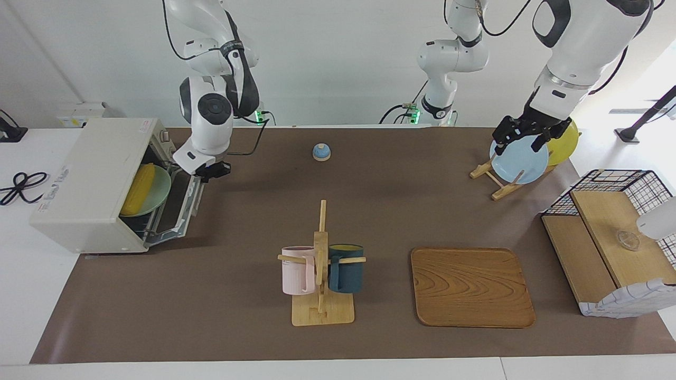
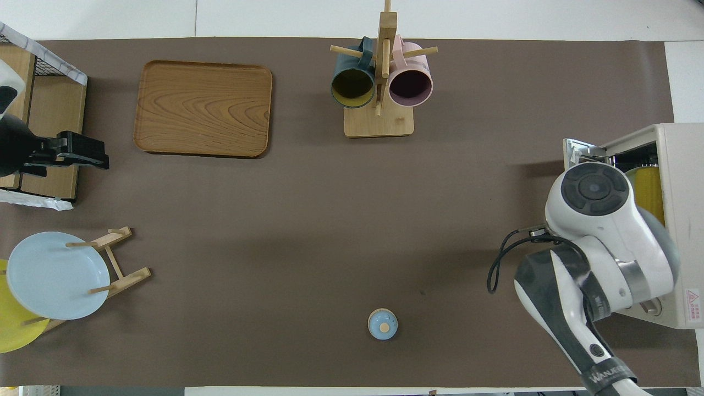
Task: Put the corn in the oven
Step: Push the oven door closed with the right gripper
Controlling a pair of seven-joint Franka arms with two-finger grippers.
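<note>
The yellow corn (image 1: 138,189) lies on a pale green plate (image 1: 156,192) on the rack inside the cream-white oven (image 1: 90,184) at the right arm's end of the table. Its drop-down door (image 1: 185,203) stands half raised. My right gripper (image 1: 210,170) is at the door's outer edge, at the corner nearer to the robots. In the overhead view the right arm covers most of the door (image 2: 575,148), and only a strip of corn (image 2: 649,190) shows in the oven (image 2: 682,220). My left gripper (image 1: 522,138) waits open in the air at the left arm's end (image 2: 82,151).
A mug rack (image 1: 322,264) with a pink and a dark blue mug stands mid-table. A wooden tray (image 1: 471,286) lies beside it. A small blue bell (image 1: 321,151) sits near the robots. A plate rack holds a blue plate (image 1: 520,161) and a yellow plate (image 1: 565,140). A wire basket (image 1: 612,248) holds wooden shelves.
</note>
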